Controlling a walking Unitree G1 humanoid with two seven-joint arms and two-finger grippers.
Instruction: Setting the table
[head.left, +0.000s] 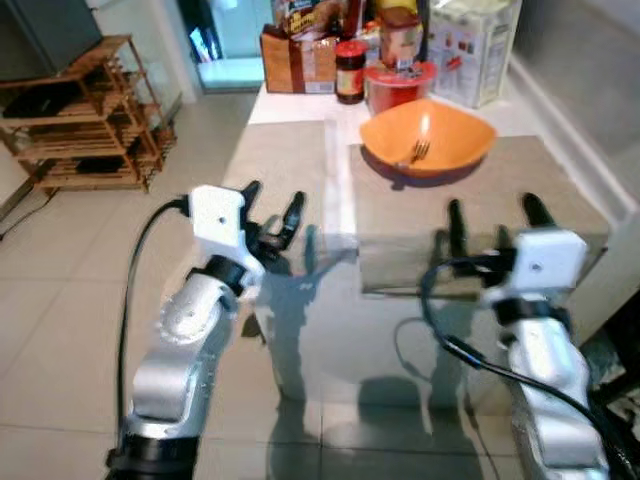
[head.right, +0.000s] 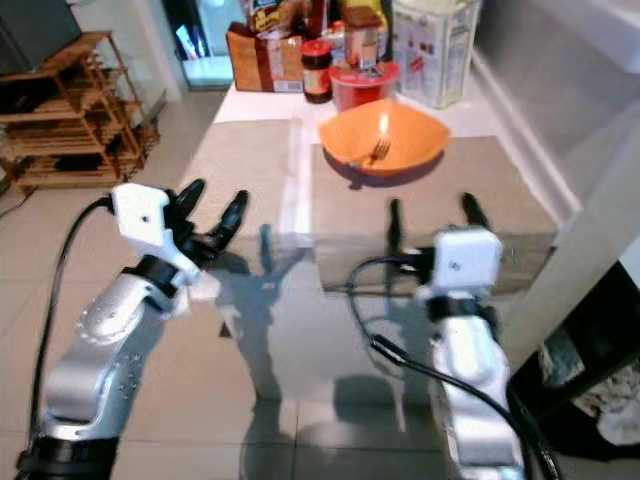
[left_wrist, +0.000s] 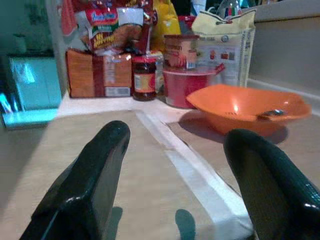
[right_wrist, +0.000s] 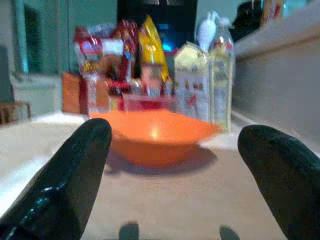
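Your far end of the white surface (head.left: 300, 105) is crowded and hard to read: a brown cardboard box (head.left: 297, 62), a dark glass jar with a red lid (head.left: 350, 72), a red plastic tub (head.left: 398, 84) with a jar on top, and a pale printed bag (head.left: 472, 48) stand packed together, their tops cut off by the head view's upper edge, labels not legible. The right wrist view is blurred, so the packets behind the bowl are only colour patches there. The wide orange plastic bowl (head.left: 428, 140) sits on the far edge of the right-hand tan placemat (head.left: 480, 220), just in front of the red tub; a metal fork (head.left: 419, 151) lies inside it, tines away from you, handle partly hidden by the bowl's wall. A second tan placemat (head.left: 285, 170) lies to the left, with a strip of white surface between the two mats. Your left claw (head.left: 270, 215) hovers at the near edge of the left placemat, black fingers spread apart, holding nothing. Your right claw (head.left: 492, 222) hovers over the near part of the right placemat, well short of the bowl, fingers likewise wide apart and empty. Pale floor tiles (head.left: 60, 330) lie below the arms; a wooden slatted shelf rack (head.left: 85, 115) stands at far left.
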